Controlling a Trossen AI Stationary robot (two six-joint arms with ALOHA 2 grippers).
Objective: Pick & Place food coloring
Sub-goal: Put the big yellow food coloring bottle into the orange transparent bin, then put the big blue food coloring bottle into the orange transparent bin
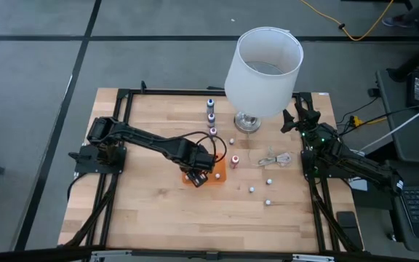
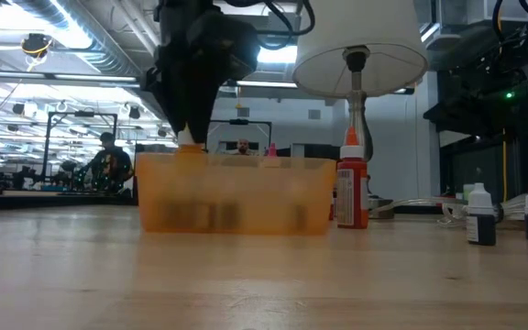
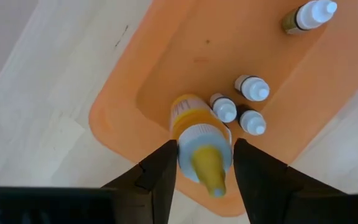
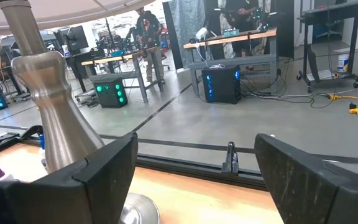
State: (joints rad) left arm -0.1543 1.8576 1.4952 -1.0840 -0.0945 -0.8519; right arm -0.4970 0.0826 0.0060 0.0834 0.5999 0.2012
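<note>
My left gripper (image 1: 201, 172) hangs over the orange tray (image 1: 215, 177) in the middle of the table, shut on a yellow dropper bottle (image 3: 191, 118). Several small food coloring bottles (image 3: 252, 88) with pale caps stand inside the tray (image 3: 185, 50). More bottles stand on the wood: a row (image 1: 211, 116) beside the lamp base, a red one (image 1: 235, 160) just right of the tray, and scattered ones (image 1: 252, 190) toward the near right. My right gripper (image 1: 297, 116) waits open at the far right edge, beside the lamp. My left gripper pinches the yellow bottle between its two fingers (image 3: 161, 169) at the pale collar (image 3: 199, 144) below the yellow nozzle. The fingers come from above, pointing down. The bottle stands nearly upright inside the tray near one corner; whether its base rests on the tray floor, I cannot tell.
A lamp with a white shade (image 1: 262, 69) and metal base (image 1: 247, 122) stands at the table's far side. A coiled white cable (image 1: 275, 159) lies right of the tray. In the low view a red bottle (image 2: 353, 188) stands beside the tray (image 2: 236, 197), and two bottles (image 2: 480, 215) stand farther right.
</note>
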